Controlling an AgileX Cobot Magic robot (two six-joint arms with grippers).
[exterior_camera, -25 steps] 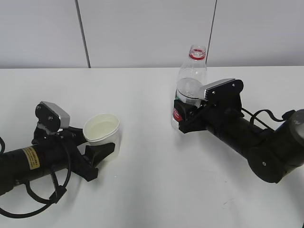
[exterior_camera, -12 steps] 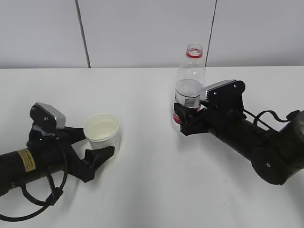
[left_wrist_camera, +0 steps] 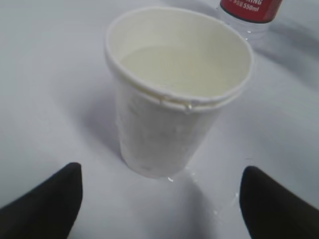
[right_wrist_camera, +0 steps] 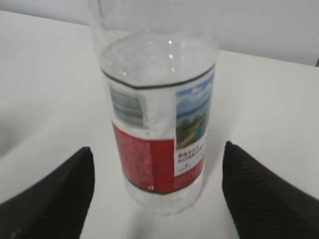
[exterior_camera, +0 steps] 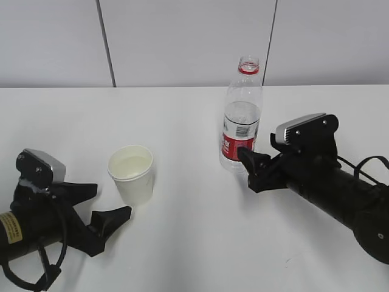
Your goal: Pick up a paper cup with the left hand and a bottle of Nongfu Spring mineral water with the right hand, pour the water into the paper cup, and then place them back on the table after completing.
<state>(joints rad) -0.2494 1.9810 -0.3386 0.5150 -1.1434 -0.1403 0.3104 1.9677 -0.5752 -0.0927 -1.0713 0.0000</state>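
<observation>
The white paper cup [exterior_camera: 130, 173] stands upright on the table [exterior_camera: 194, 249] with clear liquid in it. It also shows in the left wrist view [left_wrist_camera: 174, 99]. My left gripper [exterior_camera: 108, 202] is open and empty, just short of the cup, which stands ahead of its tips [left_wrist_camera: 160, 172]. The uncapped Nongfu Spring bottle [exterior_camera: 241, 121] stands upright, about half full of water [right_wrist_camera: 149, 64]. My right gripper [exterior_camera: 249, 167] is open and empty, just right of the bottle [right_wrist_camera: 159, 129]. Its tips sit apart on either side of the bottle's base [right_wrist_camera: 157, 149].
The bottle's red label [left_wrist_camera: 251, 7] shows behind the cup in the left wrist view. A few water drops [left_wrist_camera: 219, 211] lie on the table by the cup's base. A small dark scuff [exterior_camera: 292, 258] marks the table at the front right. A grey panelled wall stands behind.
Both grippers have let go and opened. The left arm has drawn back to the left away from the cup. The right arm has drawn back to the right away from the bottle.
</observation>
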